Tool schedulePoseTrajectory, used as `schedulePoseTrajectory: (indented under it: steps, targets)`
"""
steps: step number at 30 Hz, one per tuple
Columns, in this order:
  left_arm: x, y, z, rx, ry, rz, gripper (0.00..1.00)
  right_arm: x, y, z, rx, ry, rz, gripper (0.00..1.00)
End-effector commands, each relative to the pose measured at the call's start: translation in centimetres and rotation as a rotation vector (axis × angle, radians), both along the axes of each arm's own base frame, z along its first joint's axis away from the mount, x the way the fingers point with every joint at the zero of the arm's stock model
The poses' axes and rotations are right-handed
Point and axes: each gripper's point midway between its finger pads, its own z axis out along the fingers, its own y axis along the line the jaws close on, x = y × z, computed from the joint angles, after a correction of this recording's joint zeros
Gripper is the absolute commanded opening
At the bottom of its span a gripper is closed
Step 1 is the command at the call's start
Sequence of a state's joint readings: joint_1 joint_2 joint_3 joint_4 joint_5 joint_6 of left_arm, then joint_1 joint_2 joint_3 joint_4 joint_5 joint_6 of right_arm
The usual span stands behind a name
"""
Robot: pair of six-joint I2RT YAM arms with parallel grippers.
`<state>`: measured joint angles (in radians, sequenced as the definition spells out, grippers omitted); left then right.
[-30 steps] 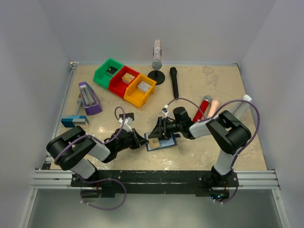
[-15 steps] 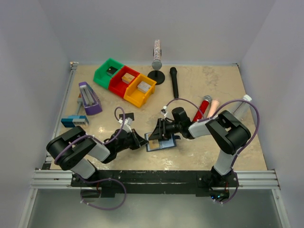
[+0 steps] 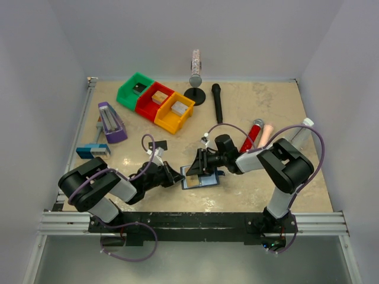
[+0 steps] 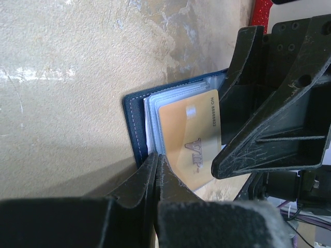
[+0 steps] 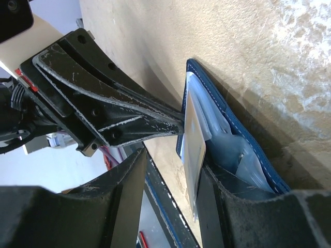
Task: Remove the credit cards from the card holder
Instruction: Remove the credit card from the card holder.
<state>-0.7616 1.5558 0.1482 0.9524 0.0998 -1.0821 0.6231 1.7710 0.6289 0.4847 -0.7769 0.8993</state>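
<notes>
The card holder (image 3: 208, 180) lies open on the table between both arms, dark blue with pale pockets (image 4: 135, 121) (image 5: 243, 142). A tan-gold credit card (image 4: 189, 137) marked VIP sticks out of its pockets and stands on edge in the right wrist view (image 5: 194, 147). My left gripper (image 3: 176, 176) (image 4: 156, 159) is shut, its tips pinching the holder's near edge. My right gripper (image 3: 197, 167) (image 5: 173, 165) is open, jaws wide apart around the card, which leans on one finger (image 5: 217, 206). The black card lies on the table behind my left gripper; the silvery grey card is hidden.
Green (image 3: 135, 90), red (image 3: 155, 100) and yellow (image 3: 175, 112) bins with small blocks stand at the back left. A purple stapler (image 3: 111, 122) and a blue-grey block (image 3: 92, 151) lie at the left. A black marker (image 3: 218, 102), a red tube (image 3: 253, 135) and a stand (image 3: 195, 92) are behind.
The tan-gold card has tipped up from lying nearly flat to standing on edge between my right jaws. Both arms have barely moved.
</notes>
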Motion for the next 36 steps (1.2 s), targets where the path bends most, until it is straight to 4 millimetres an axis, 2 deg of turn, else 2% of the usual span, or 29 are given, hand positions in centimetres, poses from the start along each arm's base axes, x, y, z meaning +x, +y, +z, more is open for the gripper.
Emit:
schedulePoseTrajectory:
  steps: [1, 36]
  targets:
    - [-0.1, 0.7, -0.7, 0.022, 0.003, 0.025, 0.00, -0.1, -0.1, 1.4, 0.033, -0.043, 0.014, 0.44]
    - [-0.3, 1.5, -1.7, 0.047, 0.017, 0.045, 0.00, 0.3, -2.2, 2.2, 0.030, -0.067, -0.026, 0.40]
